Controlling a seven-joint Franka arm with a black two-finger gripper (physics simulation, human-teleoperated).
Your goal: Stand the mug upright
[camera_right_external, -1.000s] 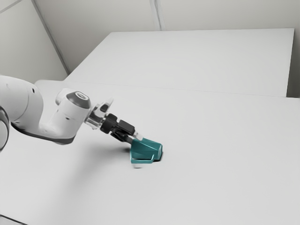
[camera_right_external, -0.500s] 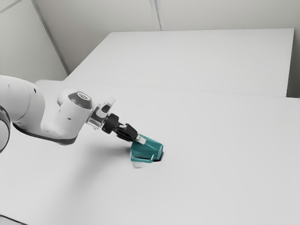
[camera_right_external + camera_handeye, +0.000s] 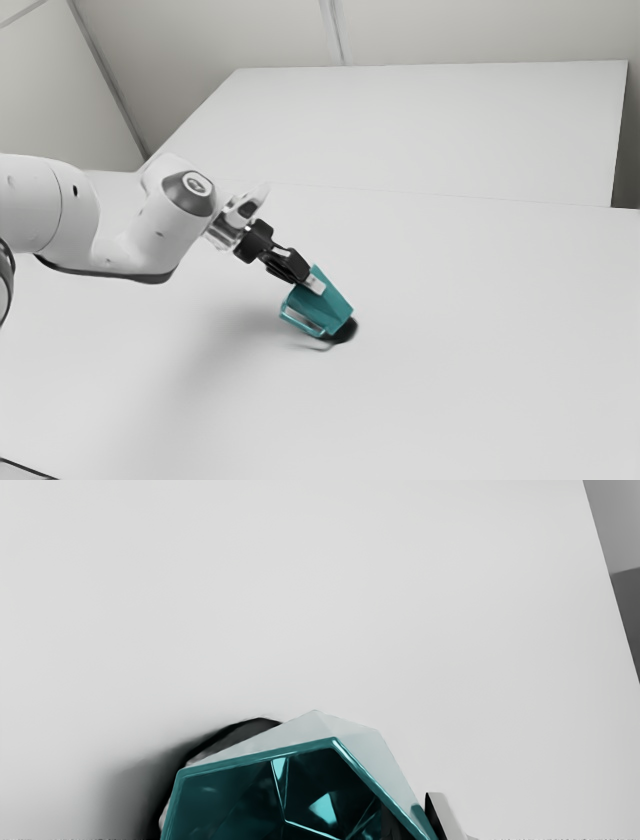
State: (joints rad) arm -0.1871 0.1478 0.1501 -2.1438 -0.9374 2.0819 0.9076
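1. Your gripper [image 3: 316, 285] is closed down to the thickness of the mug's wall and has the mug [image 3: 334, 304] pinched near its rim [image 3: 255, 757], one finger [image 3: 444, 812] outside, the other inside.
2. On the exterior view's clock, you have the mug just below centre, toward 6 o'clock, tilted, its mouth toward 11 and its base toward 5.
3. Its handle [image 3: 300, 326] sits at the mug's 8 o'clock.
4. You see a dark shadow [image 3: 346, 331] by the base; you cannot tell whether the base touches the table [image 3: 480, 320].
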